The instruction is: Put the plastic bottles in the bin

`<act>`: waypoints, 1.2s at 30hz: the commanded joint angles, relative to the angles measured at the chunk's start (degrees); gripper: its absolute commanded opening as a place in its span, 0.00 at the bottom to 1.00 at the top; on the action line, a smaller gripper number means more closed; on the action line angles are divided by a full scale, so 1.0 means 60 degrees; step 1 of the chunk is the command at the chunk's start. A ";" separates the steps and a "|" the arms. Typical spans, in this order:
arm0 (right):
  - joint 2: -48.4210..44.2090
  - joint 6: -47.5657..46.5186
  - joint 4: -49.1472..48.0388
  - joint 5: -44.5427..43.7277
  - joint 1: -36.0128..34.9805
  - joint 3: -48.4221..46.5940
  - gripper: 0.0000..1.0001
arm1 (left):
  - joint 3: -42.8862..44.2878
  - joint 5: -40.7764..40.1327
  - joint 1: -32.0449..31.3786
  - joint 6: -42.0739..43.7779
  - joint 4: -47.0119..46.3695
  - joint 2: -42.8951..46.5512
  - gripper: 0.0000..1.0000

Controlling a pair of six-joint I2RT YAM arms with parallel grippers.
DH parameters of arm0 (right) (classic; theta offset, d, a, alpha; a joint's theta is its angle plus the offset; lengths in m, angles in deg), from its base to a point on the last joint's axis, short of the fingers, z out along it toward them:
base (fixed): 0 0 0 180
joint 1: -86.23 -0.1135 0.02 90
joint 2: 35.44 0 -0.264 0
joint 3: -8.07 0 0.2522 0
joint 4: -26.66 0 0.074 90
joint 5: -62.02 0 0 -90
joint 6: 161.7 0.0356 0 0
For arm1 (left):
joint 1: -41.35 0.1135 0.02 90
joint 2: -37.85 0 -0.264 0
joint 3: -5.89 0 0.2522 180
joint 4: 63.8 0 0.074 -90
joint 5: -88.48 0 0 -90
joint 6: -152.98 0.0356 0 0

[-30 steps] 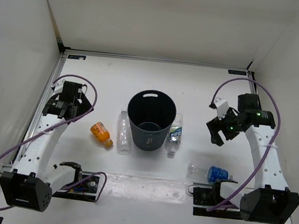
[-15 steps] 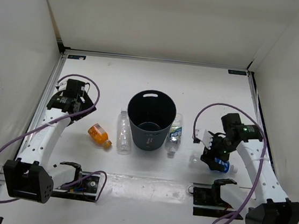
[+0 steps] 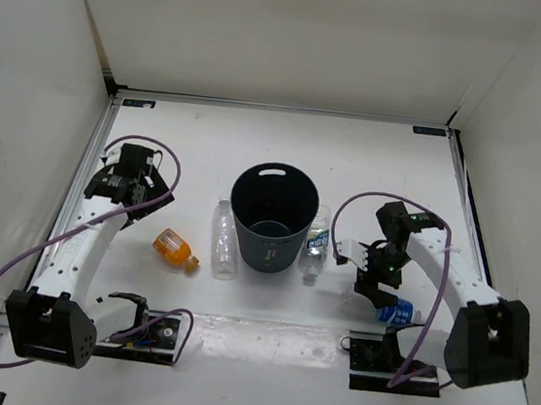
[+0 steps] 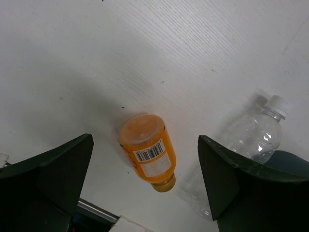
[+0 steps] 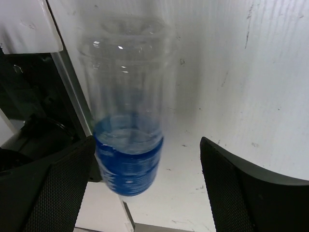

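Both pairs spread wide; right fingers straddle blue-label bottle.

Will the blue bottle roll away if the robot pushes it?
Probably. The blue-labelled bottle is round and lies on its side, so it may roll. It looks empty, so it is likely light and easily squashed.

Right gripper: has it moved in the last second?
Yes. The right gripper moved toward the near edge and slightly closer to the bin, now straddling the blue bottle.
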 commanded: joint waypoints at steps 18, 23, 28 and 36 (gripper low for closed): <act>0.1700 -0.0690 0.0889 0.0719 -0.0101 -0.0351 0.90 | -0.0486 -0.0390 0.0023 -0.0139 0.1014 0.1139 1.00; 0.1876 -0.0134 0.0378 0.0559 -0.0364 -0.0380 0.84 | -0.0545 -0.0493 0.0023 -0.0169 0.1262 0.1343 1.00; 0.2696 0.0829 -0.0033 -0.0039 -0.0789 -0.0658 0.70 | -0.0662 -0.0595 0.0052 -0.0256 0.1512 0.1593 1.00; 0.3547 0.1010 -0.0708 -0.0892 -0.0864 -0.0819 0.70 | -0.0794 -0.0727 0.0052 -0.0403 0.1864 0.1959 1.00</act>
